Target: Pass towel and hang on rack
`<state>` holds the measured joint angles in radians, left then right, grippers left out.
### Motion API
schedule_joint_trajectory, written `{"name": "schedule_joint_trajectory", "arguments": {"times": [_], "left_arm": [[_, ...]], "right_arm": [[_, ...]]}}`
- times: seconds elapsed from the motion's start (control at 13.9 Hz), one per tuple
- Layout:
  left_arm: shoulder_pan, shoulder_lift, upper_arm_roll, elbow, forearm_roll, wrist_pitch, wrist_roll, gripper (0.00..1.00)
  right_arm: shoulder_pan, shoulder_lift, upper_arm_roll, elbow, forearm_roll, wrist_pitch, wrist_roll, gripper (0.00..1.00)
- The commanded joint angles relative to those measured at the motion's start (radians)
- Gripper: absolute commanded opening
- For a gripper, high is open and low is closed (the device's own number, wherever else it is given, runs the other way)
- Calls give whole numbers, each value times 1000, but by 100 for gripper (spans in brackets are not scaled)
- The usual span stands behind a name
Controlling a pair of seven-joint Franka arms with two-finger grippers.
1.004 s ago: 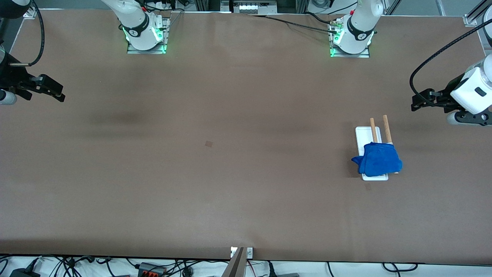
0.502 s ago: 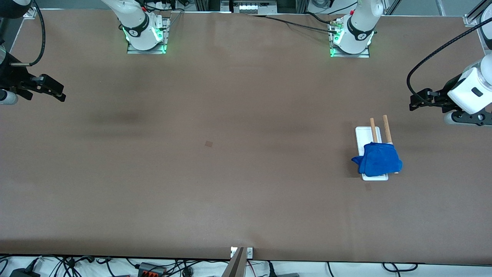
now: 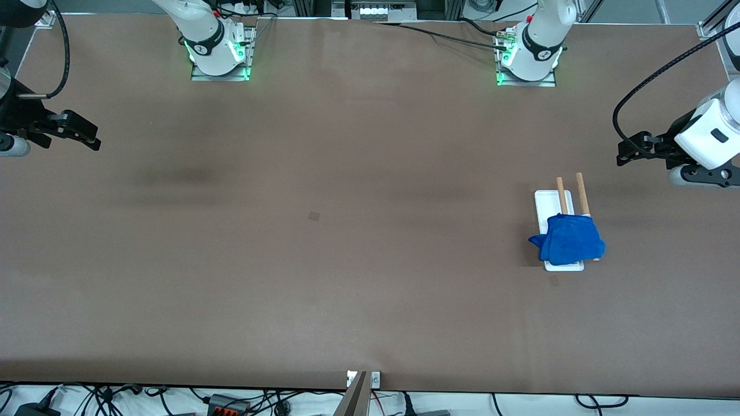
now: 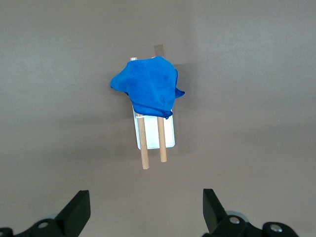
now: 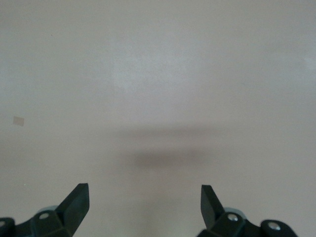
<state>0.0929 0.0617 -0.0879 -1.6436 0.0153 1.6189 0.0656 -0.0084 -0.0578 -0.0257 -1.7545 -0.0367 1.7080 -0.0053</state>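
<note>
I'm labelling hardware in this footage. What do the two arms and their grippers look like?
Both arms are white Frankas with black joint bands, on metal base plates lit green. The left arm has a white wrist block and a looping black cable; so does the right arm. The left gripper and right gripper are black, with two wedge-shaped fingers.

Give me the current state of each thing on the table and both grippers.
towel: draped over both rods of the rack, bunched at the end nearer the front camera.
rack: upright on its white base, toward the left arm's end of the table.
left gripper: open, empty, in the air clear of the rack.
right gripper: open, empty, waiting at the right arm's end of the table.
</note>
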Motion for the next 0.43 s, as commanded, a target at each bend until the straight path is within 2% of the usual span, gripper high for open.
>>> {"name": "schedule_joint_trajectory", "arguments": {"times": [0.0,0.36], "left_arm": [[1,-26,-4,-28,15,16,19,100],[-1,-25,-4,-25,18,18,28,100]], "right_arm": [[4,7,3,23,4,-19,-8,100],[11,6,1,20,14,-25,-5,100]]}}
